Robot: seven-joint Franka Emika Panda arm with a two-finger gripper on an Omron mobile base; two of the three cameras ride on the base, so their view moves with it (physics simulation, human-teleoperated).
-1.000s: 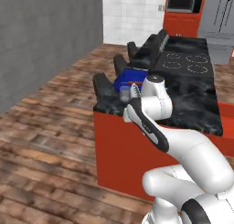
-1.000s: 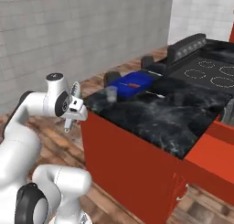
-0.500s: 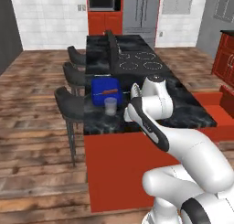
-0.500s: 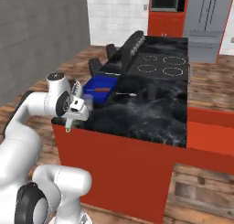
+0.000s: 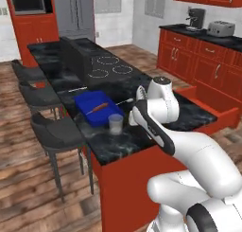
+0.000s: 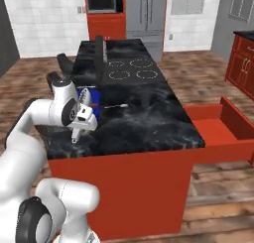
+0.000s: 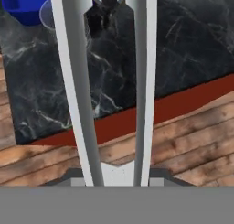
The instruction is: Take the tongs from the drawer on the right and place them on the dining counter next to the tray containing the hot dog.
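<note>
**Tongs in our grip, above the dining counter's near end**

We hold the tongs (image 7: 112, 81) clenched between our jaws: in the hand view their two long silver arms run from the bottom edge up the middle, joined by a pale hinge piece at the base. In the right base view the gripper (image 6: 75, 134) hangs at the near left corner of the dining counter (image 6: 149, 123), with the tongs (image 6: 85, 96) showing as a pale sliver above the wrist. In the left base view the tongs (image 5: 140, 94) stand beside the wrist.

Beyond the tongs' tips, past the jaws, lies the black veined marble, with the counter's red edge and the wooden floor (image 7: 192, 141) closer to the jaws. The blue tray (image 5: 97, 108) sits on the marble just beyond and to one side of the jaws; the hot dog (image 5: 96, 108) lies in it as a thin orange stick. A clear cup (image 5: 115, 123) stands just beside the tray's near edge, between tray and jaws. A thin silver utensil (image 6: 115, 106) lies on the marble near the tray's far side.

The drawer (image 6: 218, 130) stands pulled out on the counter's right side, well apart from the jaws. We cannot tell whether the tongs touch the marble.
</note>
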